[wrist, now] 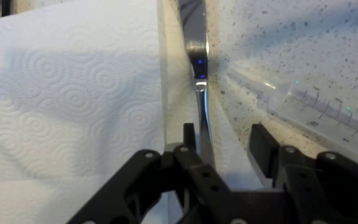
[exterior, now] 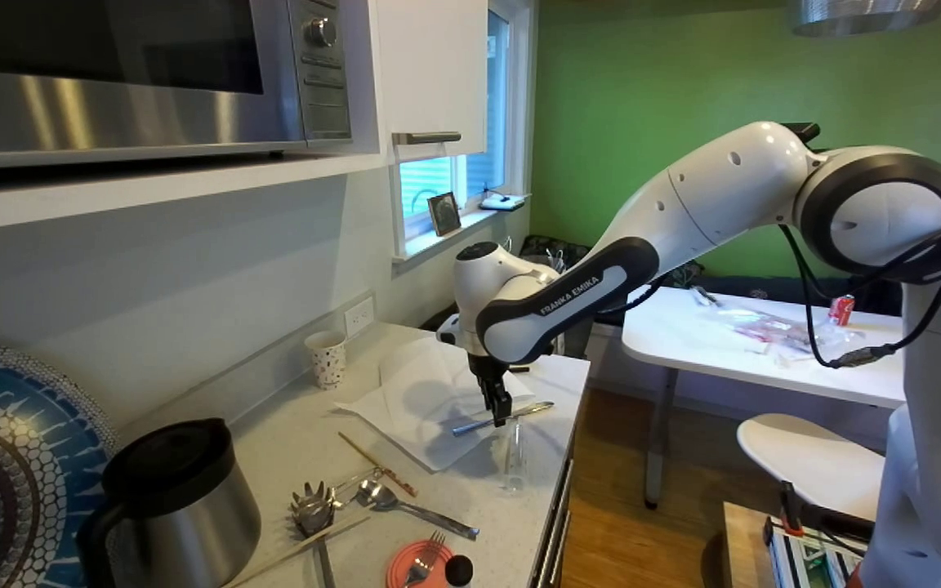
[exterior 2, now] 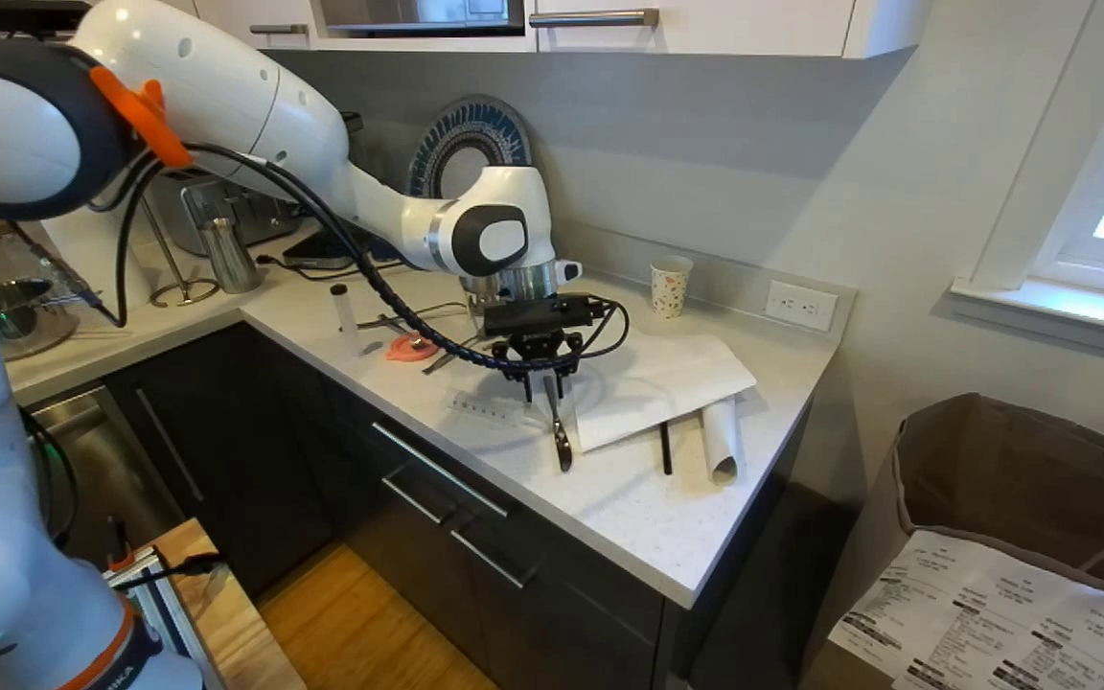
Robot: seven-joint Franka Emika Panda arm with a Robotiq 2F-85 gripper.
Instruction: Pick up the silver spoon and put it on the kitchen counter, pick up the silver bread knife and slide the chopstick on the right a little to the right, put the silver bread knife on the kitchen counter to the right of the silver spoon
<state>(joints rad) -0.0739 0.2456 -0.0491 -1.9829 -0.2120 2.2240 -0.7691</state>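
Right, so the silver bread knife (wrist: 202, 102) lies partly over the paper towel (wrist: 73, 102), beside bare kitchen counter (wrist: 253, 34); that soft layer prob. gives my tips a bit of clearance. My gripper (wrist: 224, 137) straddles its slim part, fingers (wrist: 264, 152) spread, nothing pinched. I need the gap wide b/c the knife's off-centre, just beside the finger at left in the wrist view; touching or not, can't tell. I'd centre up first, or closing might drag it. The other tip's near a clear graduated tube (wrist: 315, 115), so nudging that's a risk. In an exterior view the silver spoon (exterior: 425, 514) rests on the counter, handle twd the front edge, so I'd call its step prob. done. Near its bowl, a pale chopstick (exterior: 295, 552) crosses the claw-headed server (exterior: 313, 508); over or under, no idea. Knife grip's next, I reckon.
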